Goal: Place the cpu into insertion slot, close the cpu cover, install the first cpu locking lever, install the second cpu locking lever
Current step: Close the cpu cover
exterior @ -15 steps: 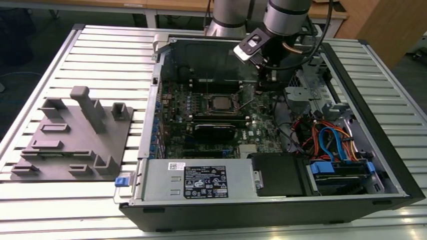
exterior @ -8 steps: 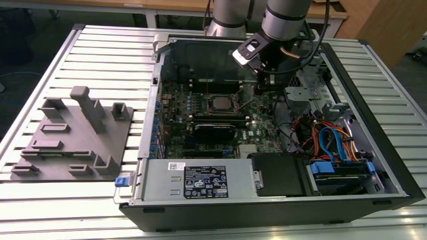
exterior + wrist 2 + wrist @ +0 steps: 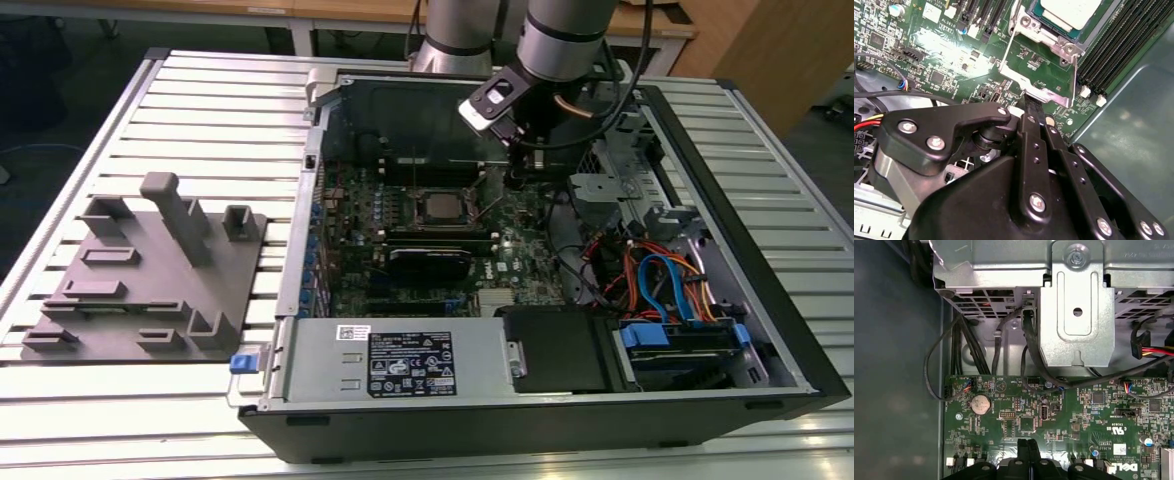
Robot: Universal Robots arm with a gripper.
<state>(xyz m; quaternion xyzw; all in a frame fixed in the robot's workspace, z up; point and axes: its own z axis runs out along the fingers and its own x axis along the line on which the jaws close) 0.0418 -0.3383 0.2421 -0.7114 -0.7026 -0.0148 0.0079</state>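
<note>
The cpu lies flat in its socket on the green motherboard inside the open computer case, its silver top facing up. The cpu cover, a silvery frame, stands open, tilted up off the chip. A thin wire lever stands upright at the socket's left in the exterior view. My gripper hangs just beside the socket on the exterior view's right. Its black fingers are shut together, the tips at the metal tab on the socket's edge. In the first wrist view the shut gripper hovers low over the board.
A grey fixture plate with upright pegs lies on the slatted table at the exterior view's left. Inside the case are a black block, a power supply, coloured cables and a metal drive cage. Memory slots flank the socket.
</note>
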